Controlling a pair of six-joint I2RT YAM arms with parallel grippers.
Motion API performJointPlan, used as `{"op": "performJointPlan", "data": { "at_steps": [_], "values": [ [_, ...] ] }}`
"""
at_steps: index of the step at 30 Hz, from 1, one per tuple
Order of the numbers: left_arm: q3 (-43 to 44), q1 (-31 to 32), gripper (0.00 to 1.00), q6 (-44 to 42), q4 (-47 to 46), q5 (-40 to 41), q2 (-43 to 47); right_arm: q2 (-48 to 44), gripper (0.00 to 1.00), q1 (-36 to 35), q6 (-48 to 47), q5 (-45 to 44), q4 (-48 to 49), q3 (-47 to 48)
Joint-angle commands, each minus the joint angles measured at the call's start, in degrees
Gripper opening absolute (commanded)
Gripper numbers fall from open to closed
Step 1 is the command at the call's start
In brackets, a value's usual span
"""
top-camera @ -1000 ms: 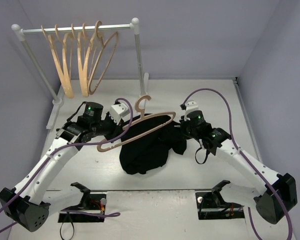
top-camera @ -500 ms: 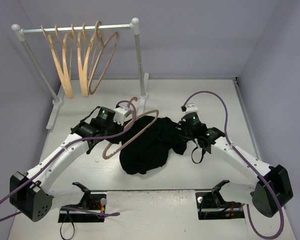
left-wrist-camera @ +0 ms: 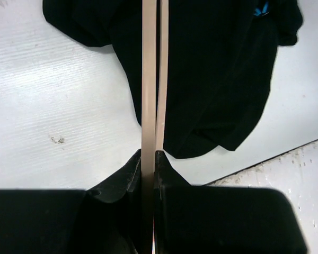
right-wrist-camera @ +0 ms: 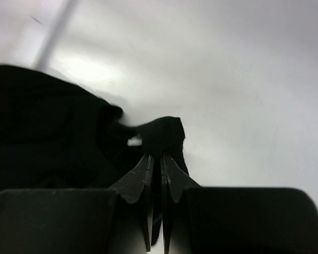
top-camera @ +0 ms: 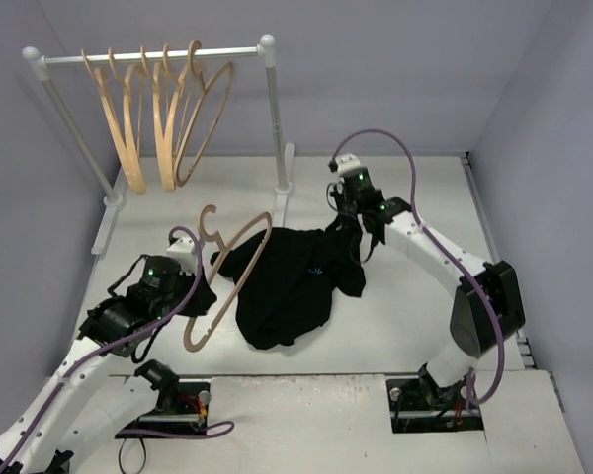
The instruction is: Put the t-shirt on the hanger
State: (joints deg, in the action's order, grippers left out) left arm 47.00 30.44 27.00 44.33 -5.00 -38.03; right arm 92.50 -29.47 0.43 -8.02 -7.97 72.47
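Crossing the t-shirt right gripper pinches, the hanger is clamped by left gripper.

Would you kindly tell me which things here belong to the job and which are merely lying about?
Job: t-shirt, pinched by the right gripper; hanger, clamped in the left gripper.
Idle: rack; spare hangers hanging on it.

obst: rack rear-L; hanger at t-shirt edge, maybe touching | room: table R
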Motion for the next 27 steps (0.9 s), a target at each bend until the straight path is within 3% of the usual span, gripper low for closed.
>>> {"op": "performJointPlan", "data": {
  "at_steps": [1,14,27],
  "values": [
    [7.1,0.3,0.0,-4.2,-1.8,-1.0,2.5,0.3,0.0,-1.0,-9.7,11.9,4.4,7.2],
    [16.2,0.2,0.0,-24.9,-5.7,-19.6,-9.7,-10.0,0.0,-1.8,-17.0,14.3,4.5,1.4],
    [21.8,-0.9,0.0,-31.9,-7.7,-23.4,-16.3,-13.3,0.0,-1.8,-20.6,13.5,2.1,4.4]
  ]
}}
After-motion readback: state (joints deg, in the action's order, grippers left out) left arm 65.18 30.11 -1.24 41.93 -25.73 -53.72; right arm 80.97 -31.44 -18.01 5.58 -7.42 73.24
